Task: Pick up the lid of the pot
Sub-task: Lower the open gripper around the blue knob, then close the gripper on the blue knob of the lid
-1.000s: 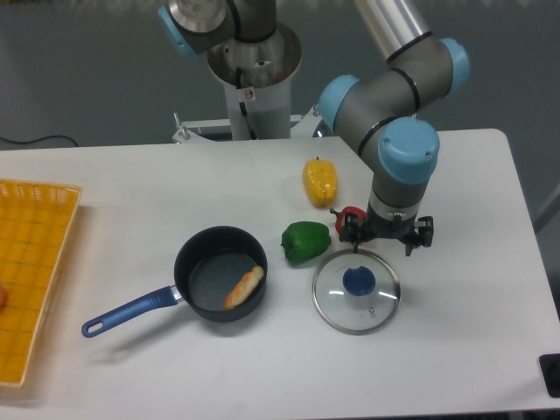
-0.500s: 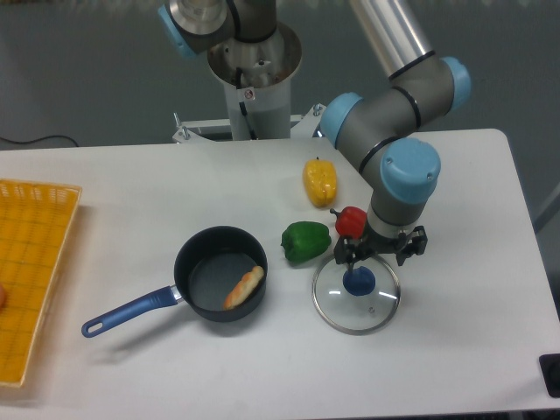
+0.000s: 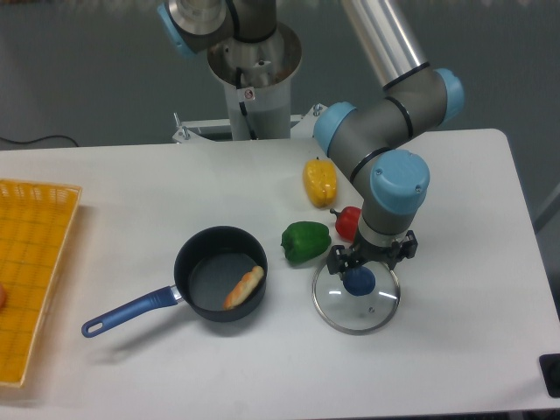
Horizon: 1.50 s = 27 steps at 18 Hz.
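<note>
The open gripper [image 3: 374, 254] hangs over the back edge of the pot lid, its two fingers spread apart with nothing seen between them. The clear glass pot lid [image 3: 350, 316] lies on the table right of centre, with a thin rim and a round blue knob [image 3: 359, 281] on top. The knob stands in front of and a little left of the middle of the finger gap. Whether the fingertips touch the glass cannot be told.
Left of the lid is a black pan [image 3: 206, 271] with a blue handle [image 3: 131, 311] and a tan elongated item [image 3: 244, 287] inside. Behind the lid lie a green pepper [image 3: 306, 241], a partly hidden red object [image 3: 347, 224] and a yellow object [image 3: 320, 182]. A yellow crate [image 3: 39, 262] stands far left.
The gripper has come forward and left, from behind the lid to over its back part, staying open. Lid and other objects have kept their places.
</note>
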Available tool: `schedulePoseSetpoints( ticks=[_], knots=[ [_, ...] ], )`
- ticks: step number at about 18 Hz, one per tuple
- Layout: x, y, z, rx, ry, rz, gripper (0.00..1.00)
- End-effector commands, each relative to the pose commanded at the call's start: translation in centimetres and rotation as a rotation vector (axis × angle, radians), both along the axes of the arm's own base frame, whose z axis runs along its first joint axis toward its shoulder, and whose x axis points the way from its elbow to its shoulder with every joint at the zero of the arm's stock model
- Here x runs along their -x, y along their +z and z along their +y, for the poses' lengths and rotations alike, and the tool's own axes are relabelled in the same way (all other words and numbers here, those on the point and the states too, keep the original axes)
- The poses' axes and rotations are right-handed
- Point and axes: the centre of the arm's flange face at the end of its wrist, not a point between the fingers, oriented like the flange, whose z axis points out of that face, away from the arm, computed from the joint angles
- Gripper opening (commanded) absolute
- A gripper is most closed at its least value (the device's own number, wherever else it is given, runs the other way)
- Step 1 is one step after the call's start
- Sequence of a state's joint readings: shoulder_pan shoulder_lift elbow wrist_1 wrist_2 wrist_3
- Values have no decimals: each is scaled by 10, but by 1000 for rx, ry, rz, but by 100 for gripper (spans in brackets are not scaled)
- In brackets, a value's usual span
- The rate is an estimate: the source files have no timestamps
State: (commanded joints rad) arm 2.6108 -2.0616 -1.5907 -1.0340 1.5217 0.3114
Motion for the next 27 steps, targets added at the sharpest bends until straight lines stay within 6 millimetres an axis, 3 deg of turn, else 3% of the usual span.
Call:
schedulePoseSetpoints(
  ticks=[6,27],
  knots=[
    [0,-17,5,36,7,10,100],
    [-3,-30,13,40,-5,7,95]
  ],
)
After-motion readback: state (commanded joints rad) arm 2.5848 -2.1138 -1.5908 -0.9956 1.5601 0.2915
